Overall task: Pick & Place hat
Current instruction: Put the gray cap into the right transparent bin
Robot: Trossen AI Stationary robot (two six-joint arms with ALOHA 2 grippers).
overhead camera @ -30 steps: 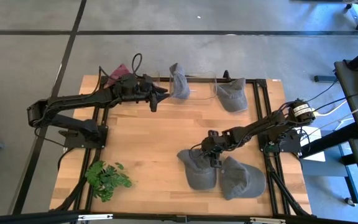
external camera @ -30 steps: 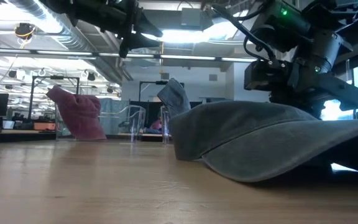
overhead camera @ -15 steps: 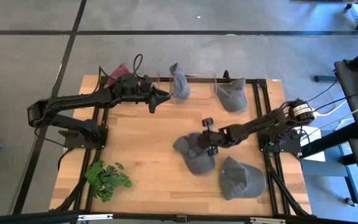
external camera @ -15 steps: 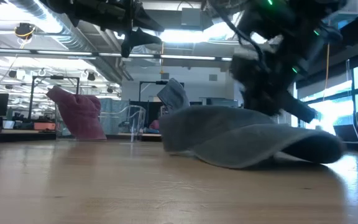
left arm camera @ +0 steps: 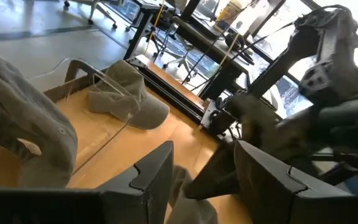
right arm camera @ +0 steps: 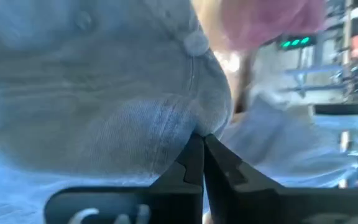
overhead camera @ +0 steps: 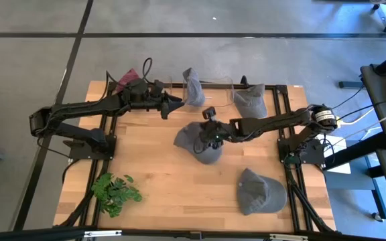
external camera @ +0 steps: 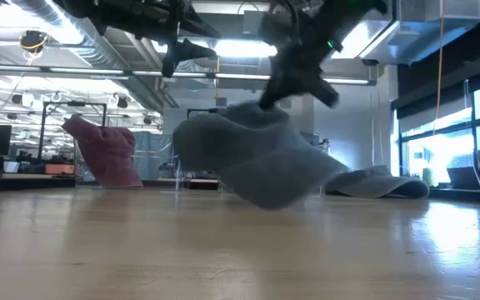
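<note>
A wooden counter is carrying a grey cap near its front right, a green plant sprig at front left, and another grey cap at the back.

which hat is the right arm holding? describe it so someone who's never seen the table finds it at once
Start at the wooden table and go to its middle, just toward the near side from the clear rack along the far edge. The grey cap there is pinched in the right gripper. Unlike the other grey caps, on the rack or flat at the near right, it hangs crumpled from the fingers.
</note>
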